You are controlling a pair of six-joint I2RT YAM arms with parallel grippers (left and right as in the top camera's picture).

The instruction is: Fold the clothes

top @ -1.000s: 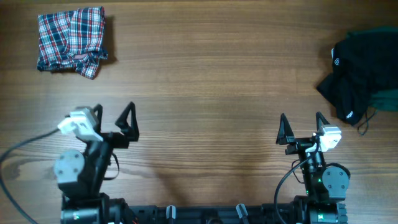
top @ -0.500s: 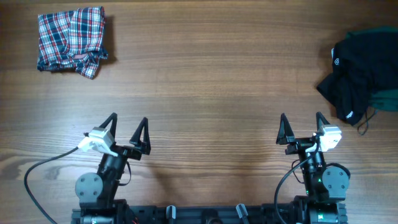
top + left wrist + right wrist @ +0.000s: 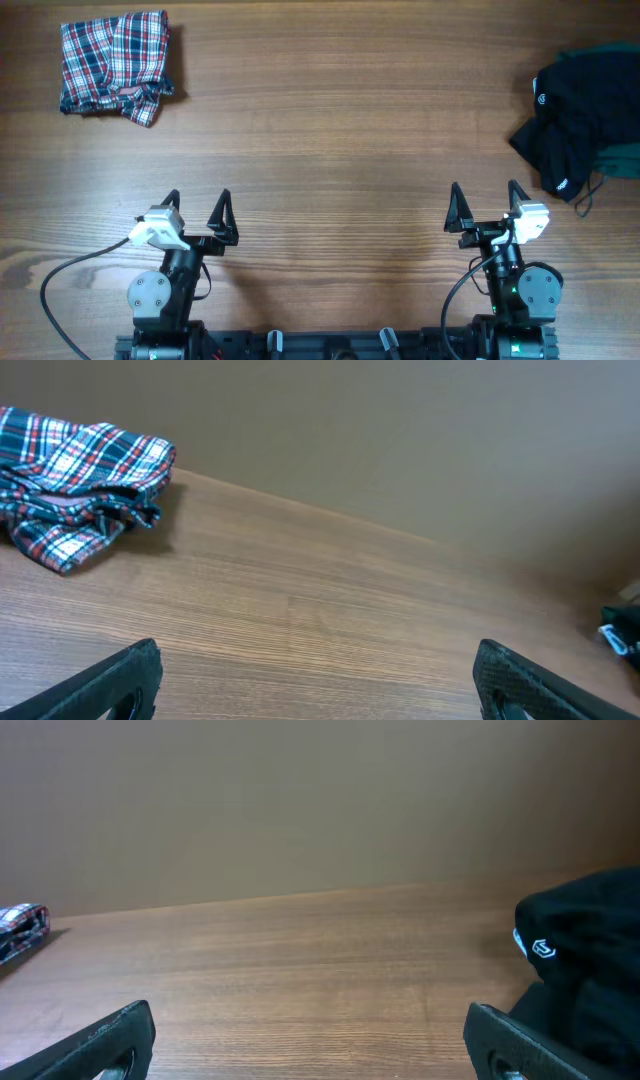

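Clothes lie at opposite ends of the brown wood-grain table (image 3: 340,130): a crumpled black garment with small white logos (image 3: 580,125) at the right edge, a bundled red, navy and white plaid shirt (image 3: 113,65) far left. Left gripper (image 3: 196,198) and right gripper (image 3: 484,190) wait near the front, jaws wide apart, empty; a clumsy tug could pull the black heap overboard. Only the left arm has moved, squaring up.

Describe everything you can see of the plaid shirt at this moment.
The plaid shirt looks like soft woven cloth in red, navy and white checks. It is bundled into a rough square with its layers stacked, its near edge rumpled and one corner sticking out. It lies at the far left corner of the wooden table, resting on that alone; nothing else touches it.
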